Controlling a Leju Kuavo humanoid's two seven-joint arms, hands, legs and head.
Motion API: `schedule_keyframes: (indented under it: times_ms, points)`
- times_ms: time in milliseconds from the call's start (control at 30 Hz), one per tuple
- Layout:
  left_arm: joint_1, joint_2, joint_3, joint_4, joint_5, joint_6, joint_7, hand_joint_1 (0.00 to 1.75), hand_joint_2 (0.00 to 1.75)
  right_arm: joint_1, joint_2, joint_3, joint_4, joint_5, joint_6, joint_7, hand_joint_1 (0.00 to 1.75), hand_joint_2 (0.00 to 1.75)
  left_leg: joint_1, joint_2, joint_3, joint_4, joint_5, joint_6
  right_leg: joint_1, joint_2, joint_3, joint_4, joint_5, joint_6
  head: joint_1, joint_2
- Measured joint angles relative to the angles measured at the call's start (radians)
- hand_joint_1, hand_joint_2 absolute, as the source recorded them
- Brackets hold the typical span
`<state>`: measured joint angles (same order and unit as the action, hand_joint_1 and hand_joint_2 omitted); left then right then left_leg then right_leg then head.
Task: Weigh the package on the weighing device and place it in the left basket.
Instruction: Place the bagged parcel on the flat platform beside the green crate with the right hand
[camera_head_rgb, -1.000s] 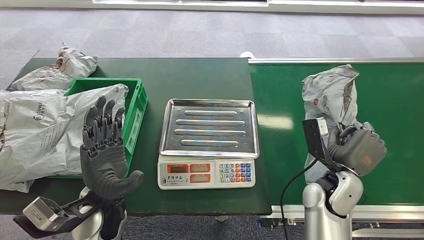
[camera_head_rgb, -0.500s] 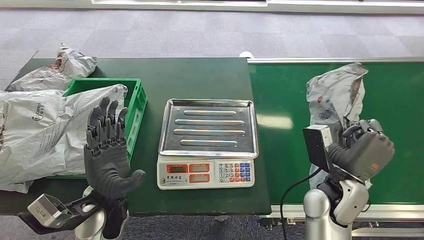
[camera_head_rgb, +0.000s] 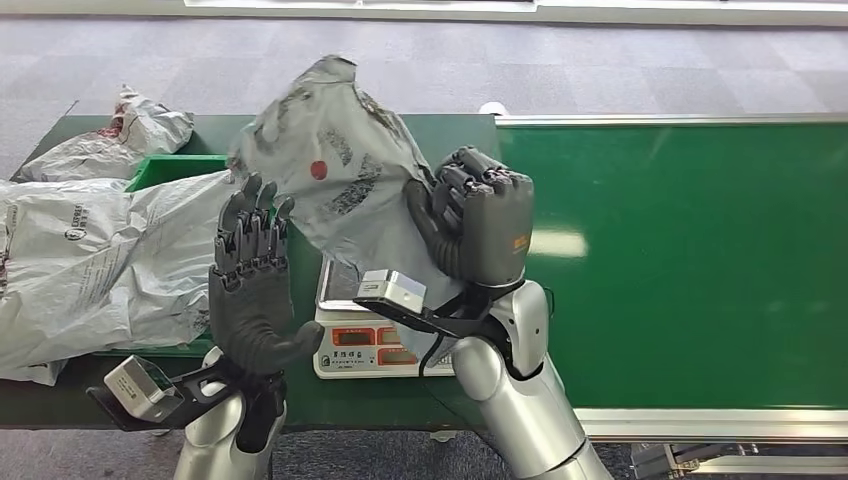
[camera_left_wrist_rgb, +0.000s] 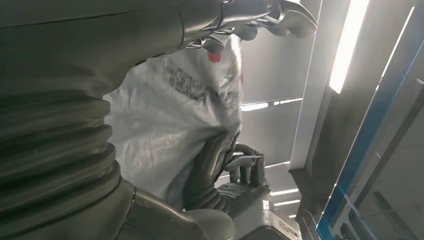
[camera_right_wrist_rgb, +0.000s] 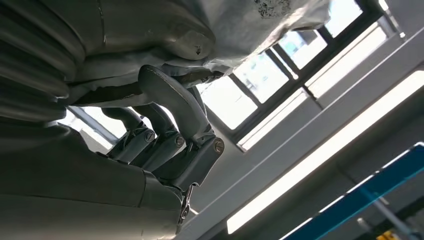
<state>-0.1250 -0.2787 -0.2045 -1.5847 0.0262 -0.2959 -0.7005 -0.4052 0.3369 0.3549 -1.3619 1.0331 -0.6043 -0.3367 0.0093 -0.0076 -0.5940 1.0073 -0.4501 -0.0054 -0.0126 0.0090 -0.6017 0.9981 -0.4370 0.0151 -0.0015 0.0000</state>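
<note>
Package (camera_head_rgb: 335, 170) gripped in right hand (camera_head_rgb: 480, 225) above scale (camera_head_rgb: 365, 345) — left hand (camera_head_rgb: 250, 290) spread.

Bystanders on the green tables

A crumpled grey mailer bag (camera_head_rgb: 150, 125) lies at the dark table's (camera_head_rgb: 440, 135) far left corner. Nearer, a large pale bag (camera_head_rgb: 80, 265) sprawls along the left side. To the right runs a bare green conveyor belt (camera_head_rgb: 700, 260), over grey carpet (camera_head_rgb: 500, 60).

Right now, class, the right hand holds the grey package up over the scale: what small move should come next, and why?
Probably lower the grey package onto the scale and let go. The right hand grips it in the air above the tray, so nothing is weighed yet; the left hand is raised beside it, fingers apart, holding nothing.
</note>
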Motion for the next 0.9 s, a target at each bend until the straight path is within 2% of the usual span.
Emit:
schedule_keyframes:
  times_ms: [233, 367, 467, 600, 767, 900]
  points:
    - [-0.001, 0.004, -0.004, 0.014, 0.007, 0.002, 0.000, 0.00, 1.75, -0.055, 0.011, 0.057, 0.092, 0.020, -0.045, 0.026, 1.75, 1.75, 0.000, 0.000, 0.000, 0.000, 0.000, 0.000, 0.000, 0.000, 0.000, 0.000, 0.000, 0.000, 0.000, 0.000]
    - [0.002, 0.007, -0.007, 0.021, -0.003, 0.009, -0.001, 0.00, 1.75, -0.063, 0.012, 0.055, 0.138, 0.092, -0.081, 0.097, 1.75, 1.75, 0.000, 0.000, 0.000, 0.000, 0.000, 0.000, 0.000, 0.000, -0.001, 0.000, 0.000, 0.000, 0.000, 0.000]
    - [0.008, 0.009, -0.009, 0.025, -0.009, 0.009, -0.001, 0.00, 1.75, -0.063, 0.014, 0.015, 0.176, 0.182, -0.088, 0.151, 1.75, 1.75, 0.000, 0.000, -0.001, 0.000, 0.000, 0.000, 0.000, 0.000, -0.001, 0.000, 0.000, 0.000, 0.000, 0.000]
    - [0.015, 0.009, -0.009, 0.027, -0.010, 0.009, -0.001, 0.00, 1.75, -0.070, 0.015, -0.049, 0.227, 0.210, -0.090, 0.184, 1.75, 1.75, 0.000, 0.000, -0.001, 0.000, 0.000, 0.000, 0.000, 0.000, -0.001, 0.000, 0.000, 0.000, 0.000, 0.000]
    - [0.019, 0.009, -0.010, 0.027, -0.018, 0.007, 0.001, 0.00, 1.75, -0.104, 0.016, -0.143, 0.370, 0.255, -0.090, 0.242, 1.75, 1.75, 0.000, -0.001, -0.001, 0.000, 0.000, 0.000, 0.000, -0.001, -0.001, 0.000, 0.000, 0.000, 0.000, 0.000]
    - [0.018, 0.009, -0.010, 0.024, -0.024, 0.000, 0.005, 0.00, 1.75, -0.127, 0.016, -0.197, 0.478, 0.304, -0.090, 0.278, 0.00, 1.75, 0.000, 0.000, -0.001, 0.000, 0.000, 0.000, 0.000, -0.001, -0.001, 0.000, 0.000, 0.000, 0.000, 0.000]
